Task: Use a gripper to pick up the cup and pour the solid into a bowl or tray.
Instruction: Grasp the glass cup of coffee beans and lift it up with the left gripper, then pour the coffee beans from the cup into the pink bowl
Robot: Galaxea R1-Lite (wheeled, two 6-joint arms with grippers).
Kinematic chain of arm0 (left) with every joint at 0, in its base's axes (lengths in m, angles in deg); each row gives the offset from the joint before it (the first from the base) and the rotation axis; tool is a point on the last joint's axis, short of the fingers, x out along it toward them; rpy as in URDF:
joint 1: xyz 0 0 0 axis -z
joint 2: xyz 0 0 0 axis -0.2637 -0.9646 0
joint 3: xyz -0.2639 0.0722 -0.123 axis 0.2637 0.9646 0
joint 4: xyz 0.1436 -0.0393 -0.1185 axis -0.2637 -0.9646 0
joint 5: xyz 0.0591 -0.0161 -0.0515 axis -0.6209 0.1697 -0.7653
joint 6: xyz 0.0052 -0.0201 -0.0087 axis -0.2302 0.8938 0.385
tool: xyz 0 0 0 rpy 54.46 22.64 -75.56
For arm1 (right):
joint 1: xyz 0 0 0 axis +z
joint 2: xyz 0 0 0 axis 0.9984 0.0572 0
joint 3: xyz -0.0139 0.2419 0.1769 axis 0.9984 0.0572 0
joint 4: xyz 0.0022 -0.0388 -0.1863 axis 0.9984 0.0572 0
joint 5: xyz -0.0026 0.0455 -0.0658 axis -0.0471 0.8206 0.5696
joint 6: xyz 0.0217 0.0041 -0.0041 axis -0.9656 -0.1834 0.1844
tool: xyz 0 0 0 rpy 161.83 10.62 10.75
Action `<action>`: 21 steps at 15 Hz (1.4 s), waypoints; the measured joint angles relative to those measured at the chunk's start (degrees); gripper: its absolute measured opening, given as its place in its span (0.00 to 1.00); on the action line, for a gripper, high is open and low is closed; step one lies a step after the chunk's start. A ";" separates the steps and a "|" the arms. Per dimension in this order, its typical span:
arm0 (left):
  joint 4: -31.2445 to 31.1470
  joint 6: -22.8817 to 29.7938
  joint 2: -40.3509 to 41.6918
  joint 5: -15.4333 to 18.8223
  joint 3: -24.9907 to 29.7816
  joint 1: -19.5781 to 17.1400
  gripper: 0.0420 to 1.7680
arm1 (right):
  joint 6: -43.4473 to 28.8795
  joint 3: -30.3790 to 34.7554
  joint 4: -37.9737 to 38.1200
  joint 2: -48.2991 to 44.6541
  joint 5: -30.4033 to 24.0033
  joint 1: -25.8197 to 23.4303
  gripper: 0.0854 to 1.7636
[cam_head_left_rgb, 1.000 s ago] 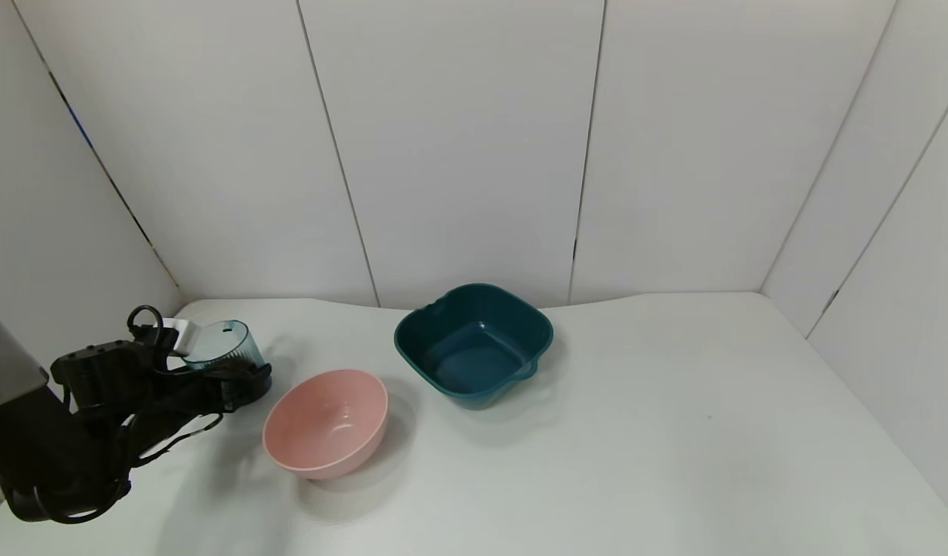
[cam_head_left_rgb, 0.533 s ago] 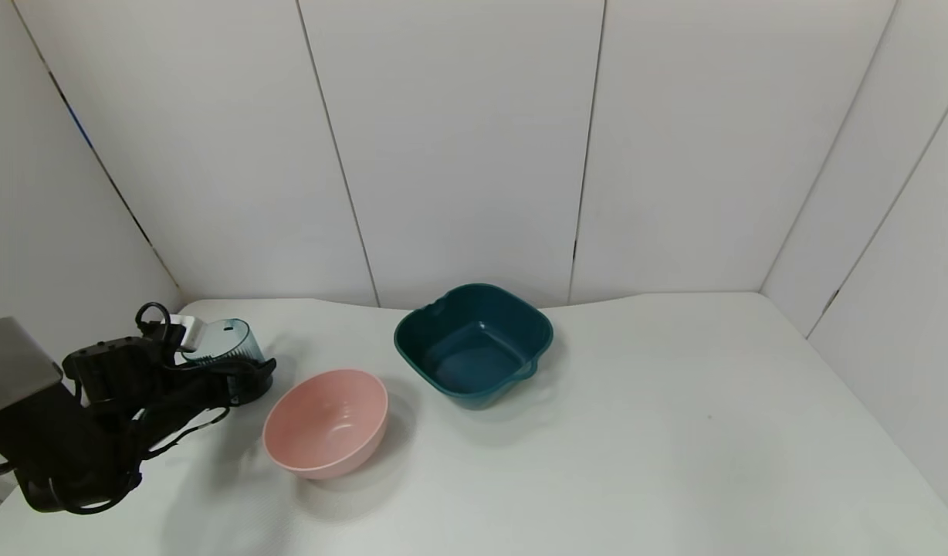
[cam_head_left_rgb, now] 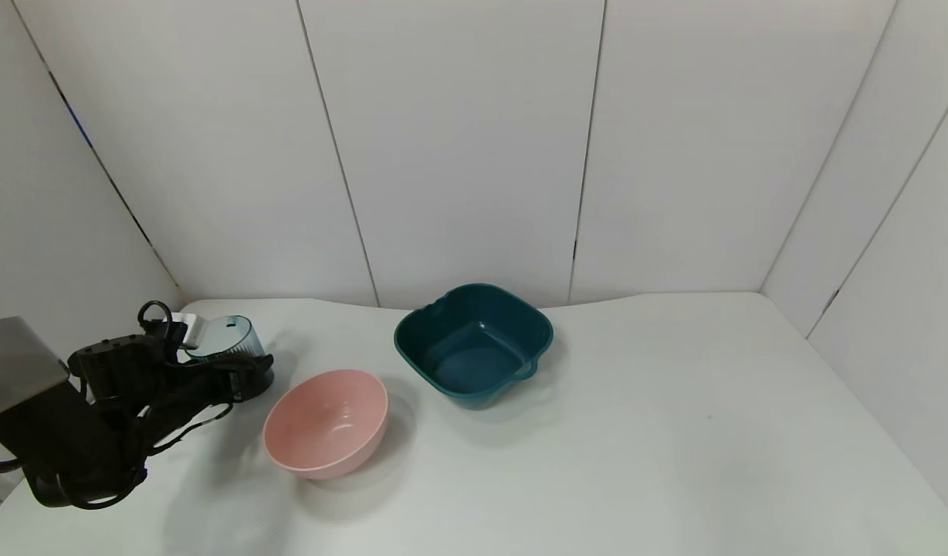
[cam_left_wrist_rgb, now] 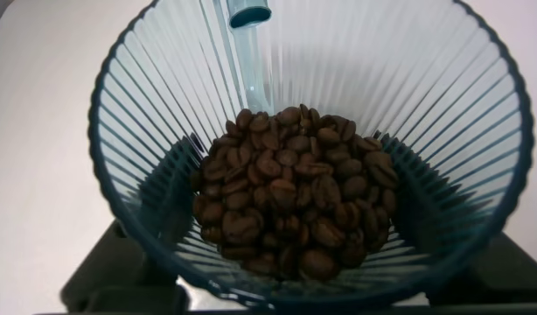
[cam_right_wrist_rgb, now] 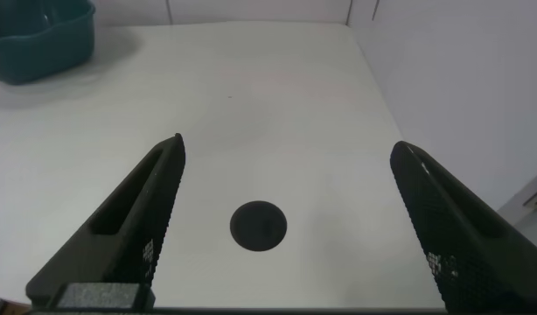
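Cup [cam_head_left_rgb: 225, 340], ribbed and translucent blue-grey, at the far left of the white table [cam_head_left_rgb: 636, 432], near the back corner. Not yet clamped by the left end effector [cam_head_left_rgb: 238, 371], black fingers [cam_head_left_rgb: 252, 372] closing around the lower sides. Upright or close to it in the head view, open mouth facing up. Whether lifted or resting on the table, hard to tell from here.

Coffee beans [cam_left_wrist_rgb: 290, 197] piled in the bottom of the cup [cam_left_wrist_rgb: 312, 149] in the left wrist view, dark brown, heaped to roughly a third of the depth. Dark finger pads [cam_left_wrist_rgb: 159, 197] showing through the ribbed wall on both sides, not yet tight against it. A small blue tab [cam_left_wrist_rgb: 249, 13] at the rim on the far side.

Pink bowl [cam_head_left_rgb: 325, 421] just beside the left end effector, toward the middle of the table, tilted slightly, nothing inside. Dark teal basin [cam_head_left_rgb: 474, 344] farther back and toward the centre, squarish, apart from the pink bowl, also bare inside.

Left arm [cam_head_left_rgb: 72, 432] reaching in from the left edge, loose black cables looping around it, a small white part [cam_head_left_rgb: 187, 327] next to the cup's rim.

Right end effector [cam_right_wrist_rgb: 286, 229] spread wide in its own wrist view, hovering above bare table with nothing between the fingers [cam_right_wrist_rgb: 129, 229]. A dark round mark [cam_right_wrist_rgb: 258, 226] on the table below it. A corner of the teal basin [cam_right_wrist_rgb: 37, 39] visible farther off.
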 joint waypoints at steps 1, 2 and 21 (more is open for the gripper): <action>0.02 0.00 0.00 0.00 0.00 -0.02 0.76 | 0.02 0.00 -0.01 0.00 0.00 0.00 0.97; 0.00 -0.02 0.00 0.00 0.04 -0.02 0.75 | 0.00 0.00 0.00 0.00 0.00 0.00 0.97; -14.48 -2.86 14.99 -0.30 2.16 1.55 0.74 | 0.00 0.00 0.00 0.00 0.00 0.00 0.97</action>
